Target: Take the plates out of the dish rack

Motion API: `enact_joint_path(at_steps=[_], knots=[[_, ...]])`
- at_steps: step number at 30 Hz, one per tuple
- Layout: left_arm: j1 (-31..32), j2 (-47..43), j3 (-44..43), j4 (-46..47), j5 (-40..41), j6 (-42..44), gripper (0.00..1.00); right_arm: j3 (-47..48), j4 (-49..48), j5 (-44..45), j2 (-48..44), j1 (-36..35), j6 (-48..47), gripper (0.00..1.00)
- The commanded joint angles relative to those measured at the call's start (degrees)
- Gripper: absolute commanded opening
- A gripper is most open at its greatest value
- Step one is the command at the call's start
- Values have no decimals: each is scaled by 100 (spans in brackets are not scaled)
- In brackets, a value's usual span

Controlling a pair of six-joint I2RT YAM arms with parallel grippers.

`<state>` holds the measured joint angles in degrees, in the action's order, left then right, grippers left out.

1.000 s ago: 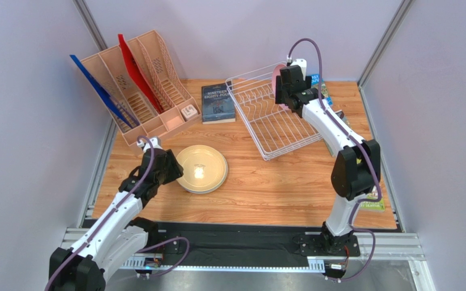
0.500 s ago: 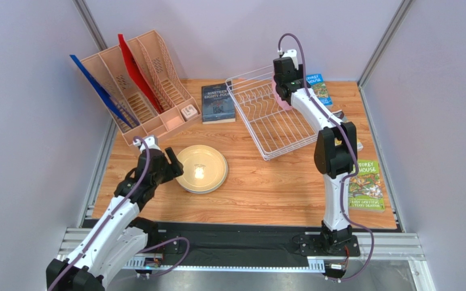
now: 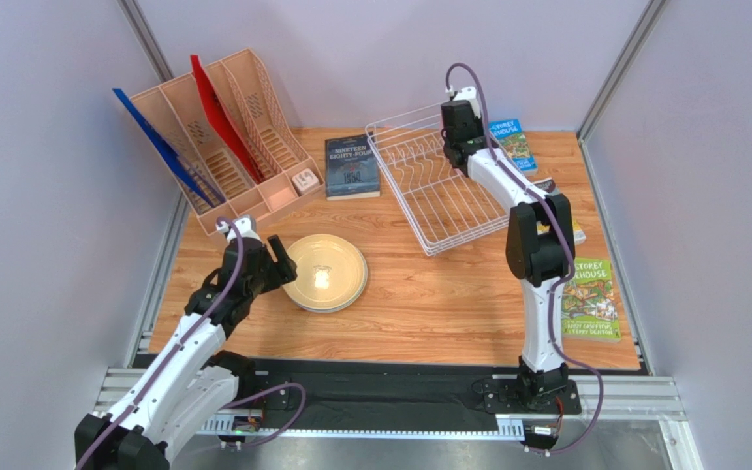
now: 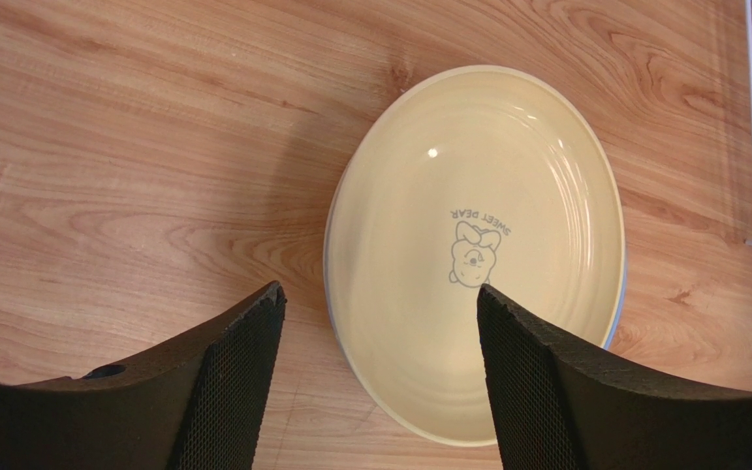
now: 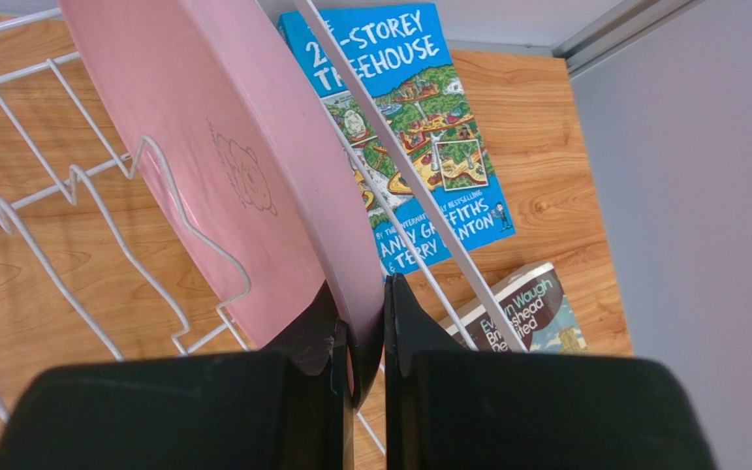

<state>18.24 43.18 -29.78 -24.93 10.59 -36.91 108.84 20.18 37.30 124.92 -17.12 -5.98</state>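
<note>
Pale yellow plate (image 4: pixel 473 255) with a grey cartoon bear and lettering, pink plate (image 5: pixel 243 166) with a faint outline drawing, white wire rack (image 3: pixel 436 191), peach organiser (image 3: pixel 243 117), blue divider (image 3: pixel 159 145), red divider (image 3: pixel 215 113), bright blue book (image 5: pixel 404 127) with a cartoon cover, wood-grain table (image 4: pixel 105 147)

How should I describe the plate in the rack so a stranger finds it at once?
On the table, find the white wire dish rack, back right. At its far end a pink plate stands on edge, pinched by the right claw. Only it is pink and upright; the pale yellow plate lies flat.
</note>
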Motion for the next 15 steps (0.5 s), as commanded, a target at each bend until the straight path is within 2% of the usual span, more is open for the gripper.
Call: enact_joint_path(at_steps=[1, 4, 6, 7, 8, 11, 15], knots=[[-5, 94, -186, 155, -66, 105, 77, -248, -1197, 1565, -407, -396, -456, 0], [-5, 77, -239, 85, -31, 140, 77, -556, -1944, 2462, -512, -520, -702, 0], [4, 33, -283, 15, -13, 175, 79, -889, -2359, 2729, -749, -564, -887, 0], [-5, 7, -309, -12, 22, 192, 95, -1056, -2822, 2791, -863, -581, -975, 0], [-5, -37, -327, -29, 22, 201, 100, -1205, -3018, 2844, -1125, -599, -1036, 0], [-5, -108, -379, -56, -13, 289, 100, -1637, -3398, 2871, -1600, -678, -1248, 0], [4, -196, -476, -73, -145, 359, 100, -1927, -2952, 2836, -2224, -792, -872, 0]])
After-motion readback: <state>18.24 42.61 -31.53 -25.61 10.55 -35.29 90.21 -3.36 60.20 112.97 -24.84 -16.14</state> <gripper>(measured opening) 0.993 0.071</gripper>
